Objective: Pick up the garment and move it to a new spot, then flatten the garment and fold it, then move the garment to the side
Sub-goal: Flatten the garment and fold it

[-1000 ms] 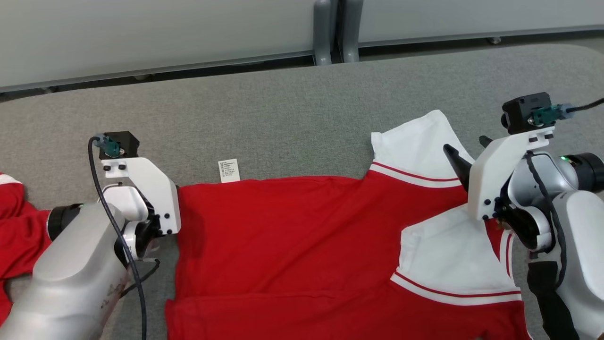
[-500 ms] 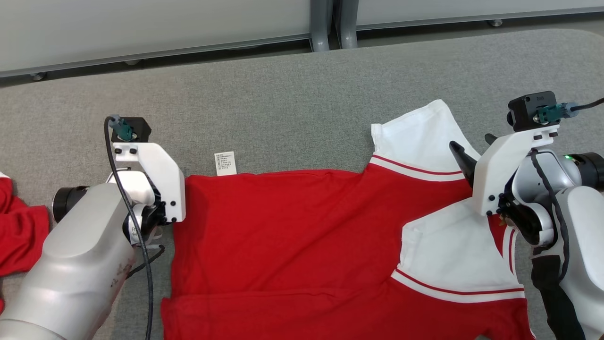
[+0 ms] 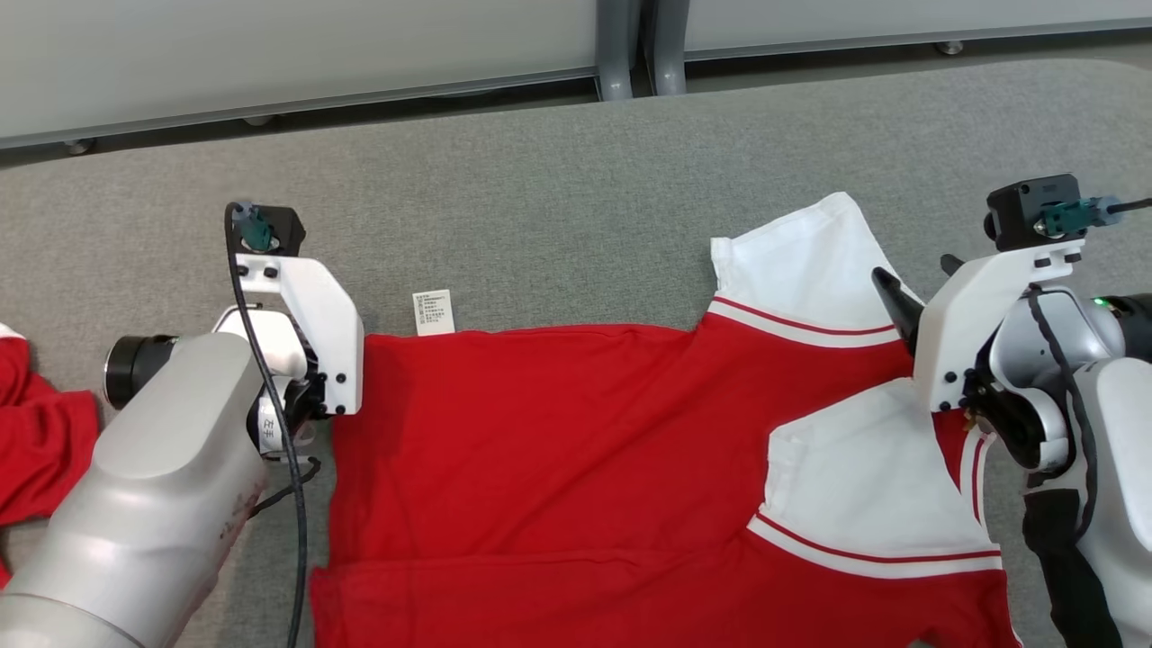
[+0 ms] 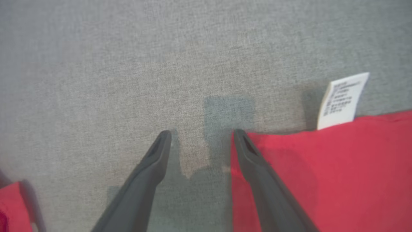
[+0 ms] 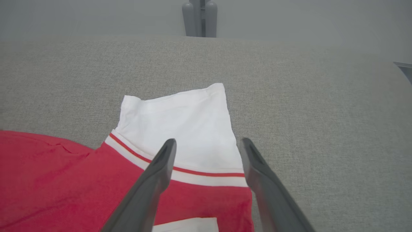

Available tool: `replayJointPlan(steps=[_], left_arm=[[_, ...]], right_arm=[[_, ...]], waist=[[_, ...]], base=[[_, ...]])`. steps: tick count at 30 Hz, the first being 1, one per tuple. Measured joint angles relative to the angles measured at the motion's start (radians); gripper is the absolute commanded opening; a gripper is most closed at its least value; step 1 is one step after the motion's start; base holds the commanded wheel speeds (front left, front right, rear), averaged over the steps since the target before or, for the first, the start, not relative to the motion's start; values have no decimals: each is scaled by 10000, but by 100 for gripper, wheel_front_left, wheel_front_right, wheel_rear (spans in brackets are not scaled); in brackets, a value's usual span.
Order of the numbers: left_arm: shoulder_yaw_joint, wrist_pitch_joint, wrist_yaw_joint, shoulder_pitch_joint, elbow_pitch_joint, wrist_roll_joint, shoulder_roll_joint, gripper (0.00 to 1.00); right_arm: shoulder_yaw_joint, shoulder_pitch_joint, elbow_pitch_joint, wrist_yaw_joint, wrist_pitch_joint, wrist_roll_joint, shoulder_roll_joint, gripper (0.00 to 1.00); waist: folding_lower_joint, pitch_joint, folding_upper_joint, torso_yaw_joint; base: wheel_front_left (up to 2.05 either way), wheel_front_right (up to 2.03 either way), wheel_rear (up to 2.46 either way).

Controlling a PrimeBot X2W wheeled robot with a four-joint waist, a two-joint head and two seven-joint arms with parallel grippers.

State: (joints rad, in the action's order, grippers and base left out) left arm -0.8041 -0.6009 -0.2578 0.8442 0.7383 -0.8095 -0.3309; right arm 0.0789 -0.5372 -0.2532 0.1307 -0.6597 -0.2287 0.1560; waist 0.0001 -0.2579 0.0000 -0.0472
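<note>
Now, with left gripper [image 4: 202,131] wide open at the hem corner of the red garment [image 3: 558,432] and right gripper [image 5: 208,140] wide open above the white sleeve [image 5: 180,119]: lower both evenly, pinch the edges, pull taut. Soft smooth knit, lying on coarse grey table [image 3: 540,180]; small rectangular label [image 4: 342,100].

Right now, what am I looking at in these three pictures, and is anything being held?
This is a two-armed robot handling laundry. The wide picture comes from a camera on its head; the other two come from wrist cameras looking along each claw's two dark fingers. A red shirt with white sleeves lies on the grey table, a small label poking from its edge. The left claw is open at the shirt's corner; the right claw is open at a sleeve. Neither holds anything.
</note>
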Motion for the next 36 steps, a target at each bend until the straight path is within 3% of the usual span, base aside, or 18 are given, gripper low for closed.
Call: replayJointPlan(steps=[11,12,13,15,17,18,27,36], left_arm=[[-232,-251,-69,-142,111,-12,71,100],[-272,-272,-31,-142,134,-6,67,92],[-336,-324,54,-142,155,10,58,78],[-449,-341,245,-142,169,58,50,40],[-550,-372,382,-138,178,86,73,21],[-589,-357,458,-133,184,105,94,0],[-625,-44,731,7,504,77,280,0],[-387,395,627,52,619,-59,347,0]], right_arm=[[136,-17,138,0,-58,-10,-77,100],[151,-17,138,0,-58,-12,-71,100],[167,-15,138,0,-59,-19,-69,100],[173,-15,148,0,-84,-27,-65,100],[171,-15,153,0,-84,-42,-63,100],[169,-15,157,0,-84,-58,-63,100],[247,-65,157,0,-84,-107,-180,100],[-94,-672,-192,0,-61,107,-226,100]], waist=[[0,-82,0,-224],[0,-75,0,-235],[0,-71,0,-243],[0,-68,0,-251],[0,-61,0,-257],[0,-61,0,-260],[0,-146,0,-350],[0,-224,0,-158]], base=[[0,0,0],[0,0,0],[0,0,0],[0,0,0],[0,0,0],[0,0,0],[0,0,0],[0,0,0]])
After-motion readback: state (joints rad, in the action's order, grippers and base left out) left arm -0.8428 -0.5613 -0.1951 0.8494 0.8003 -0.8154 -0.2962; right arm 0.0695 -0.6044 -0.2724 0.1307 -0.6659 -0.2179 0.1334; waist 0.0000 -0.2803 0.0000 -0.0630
